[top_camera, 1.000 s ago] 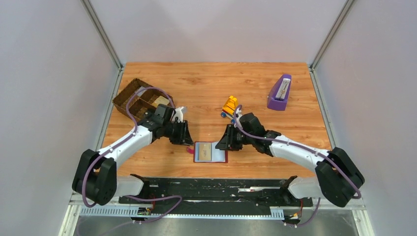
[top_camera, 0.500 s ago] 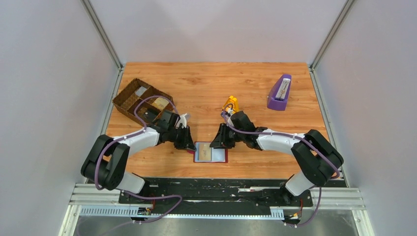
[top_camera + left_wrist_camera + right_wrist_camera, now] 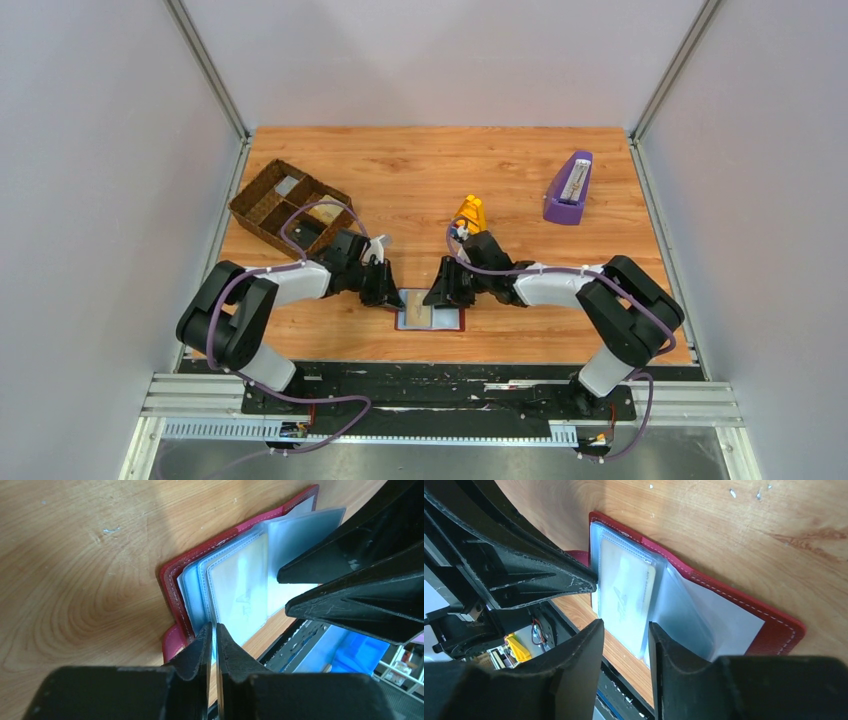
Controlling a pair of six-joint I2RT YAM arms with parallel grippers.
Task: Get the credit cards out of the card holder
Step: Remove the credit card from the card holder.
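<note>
Left wrist view puts the left tool (image 3: 211, 627) at the bottom of the picture. Its two black fingers are pressed almost together with only a thin slit between them, and the tips meet the edge of the card holder (image 3: 169, 587) just beside its snap tab (image 3: 175, 642) (whether a sleeve edge is caught in that slit I cannot tell). From the opposite side the right tool (image 3: 625, 625) stands spread, its fingers apart over the topmost sleeve. The card holder lies open and flat on the wooden surface (image 3: 420, 170). It has a dark red leather cover with pale stitching along the border and a fan of grey-blue translucent plastic sleeves (image 3: 240, 590) stacked inside. The top sleeve holds a pale beige card (image 3: 629, 590) with a faint mark on it, and one sleeve lifts in a curve off the right-hand leaf. From the top view the holder sits near the front edge of the surface, between the two tools. Farther back are a small yellow toy (image 3: 468, 213), a brown wicker basket (image 3: 257, 185) to the left and a purple wedge-shaped stand (image 3: 568, 188) to the right.
</note>
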